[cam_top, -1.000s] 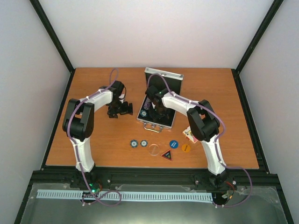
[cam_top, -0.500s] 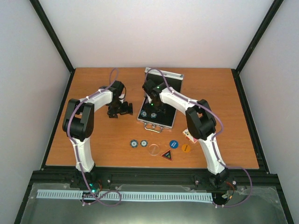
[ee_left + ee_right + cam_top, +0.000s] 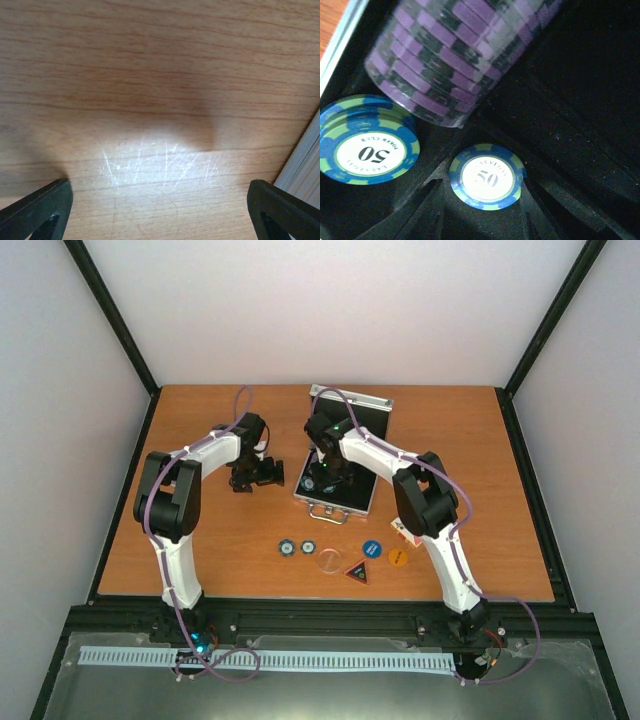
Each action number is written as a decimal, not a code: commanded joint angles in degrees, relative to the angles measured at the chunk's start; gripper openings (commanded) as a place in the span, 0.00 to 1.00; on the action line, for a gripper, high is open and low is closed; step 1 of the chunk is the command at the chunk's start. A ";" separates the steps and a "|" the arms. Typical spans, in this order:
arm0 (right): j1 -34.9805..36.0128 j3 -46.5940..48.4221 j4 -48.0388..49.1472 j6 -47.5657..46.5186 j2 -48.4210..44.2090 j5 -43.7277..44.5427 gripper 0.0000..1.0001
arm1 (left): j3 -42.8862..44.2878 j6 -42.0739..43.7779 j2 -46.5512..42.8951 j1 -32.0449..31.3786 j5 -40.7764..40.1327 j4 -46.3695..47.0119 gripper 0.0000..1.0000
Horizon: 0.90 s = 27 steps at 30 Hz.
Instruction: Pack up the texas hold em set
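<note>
**Midway Through Packing the Poker Set**

Reaching down into the open silver case (image 3: 335, 504) at the middle of the table (image 3: 200, 420) with the right end effector (image 3: 325, 475), low over the black lining (image 3: 580, 100). Impossible to tell from either view whether open or closed, or whether gripping anything. Seen from its wrist camera: a leaning purple chip stack (image 3: 455, 65), a short blue chip stack (image 3: 367, 150) just beside it at the case's edge, and a single blue chip (image 3: 487, 176) lying flat on the lining near both.

Poised just left of the case with the left end effector (image 3: 159, 195), spread wide over bare wood, gripping nothing.

Judged to be the chip-loading step, with much of the set not yet inside. Waiting on the table nearer the arm bases: two loose blue chips (image 3: 286, 548) side by side, a clear disc (image 3: 328, 561), a triangular button (image 3: 357, 571), a blue button (image 3: 372, 549) and an orange button (image 3: 398, 557). Beside these, partly hidden behind the right arm, the card deck (image 3: 403, 530).

Next, by the look of it: staying low in the case and closing on the single blue chip lying flat on the lining. Likely to call for a low, square approach. After that, buttons and cards in, then the lid (image 3: 352, 405) down.
</note>
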 commanded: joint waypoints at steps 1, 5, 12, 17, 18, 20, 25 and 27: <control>0.06 -1.69 1.01 0.42 -1.40 1.61 0.46 | 0.01 0.75 1.11 0.65 0.23 0.09 0.99; 0.06 -1.53 0.29 0.00 -0.44 1.69 0.56 | -0.08 0.59 1.44 0.65 0.65 0.29 0.99; 0.06 -0.42 -0.38 -0.47 1.84 1.78 0.66 | -0.35 0.65 1.21 0.74 0.51 0.29 0.99; 0.06 -0.78 0.11 -0.36 3.40 1.58 0.66 | -0.61 0.71 0.94 0.83 0.36 0.14 0.99; 0.06 -0.89 0.36 -0.31 3.65 1.56 0.66 | -0.67 0.76 0.86 0.91 0.34 0.09 0.99; 0.06 -1.59 0.85 -0.26 4.01 1.84 0.64 | -0.53 0.75 0.85 1.00 0.33 0.04 0.99; 0.06 -3.41 2.13 0.00 3.86 3.11 0.45 | -0.54 0.80 0.85 1.09 0.36 -0.06 0.99; 0.06 -3.79 2.25 0.08 4.05 3.30 0.38 | -0.48 0.85 0.83 1.10 0.38 -0.06 0.99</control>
